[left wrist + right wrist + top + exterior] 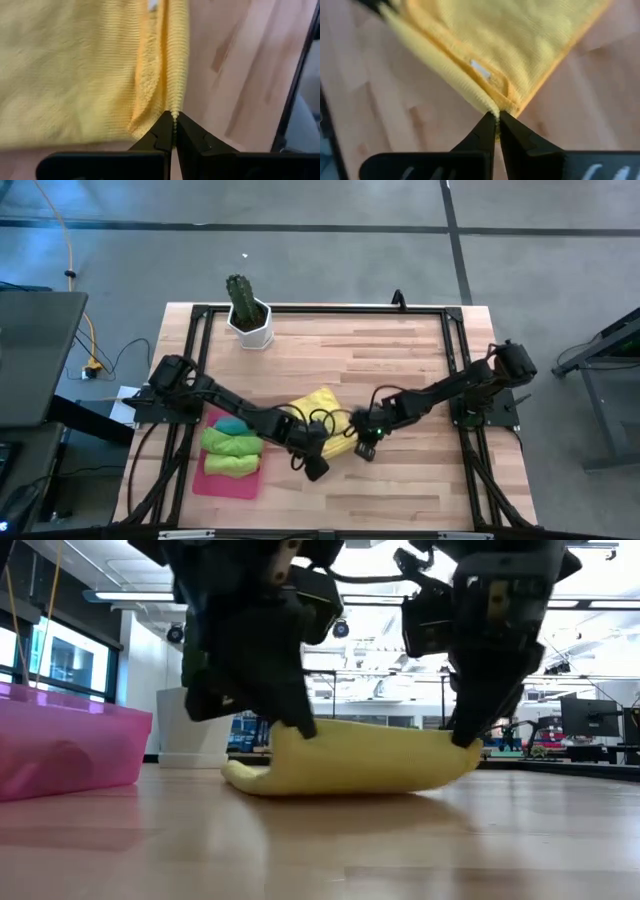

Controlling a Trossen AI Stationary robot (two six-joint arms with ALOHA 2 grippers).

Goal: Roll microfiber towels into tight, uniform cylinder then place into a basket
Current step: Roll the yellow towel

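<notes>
Revealing from table height a lift unseen overhead, left gripper [174,131] and right gripper [497,128] each pinch the yellow towel's [370,755] near corners.

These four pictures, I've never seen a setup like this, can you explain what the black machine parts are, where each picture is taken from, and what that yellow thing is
The black parts are two robot arms working at a wooden table. One picture looks straight down on the whole table, one looks level across its top, and the other two come from cameras on each arm's wrist.

The yellow thing is a soft yellow microfiber towel lying on the table. The left gripper is shut on one corner of it, and the right gripper is shut on another; the level picture shows both corners lifted slightly.

At the table's left edge sits a shallow pink-red plastic basket holding three rolled towels: a teal one, a green one and a lime green one. A cactus in a white pot stands at the far side.
</notes>
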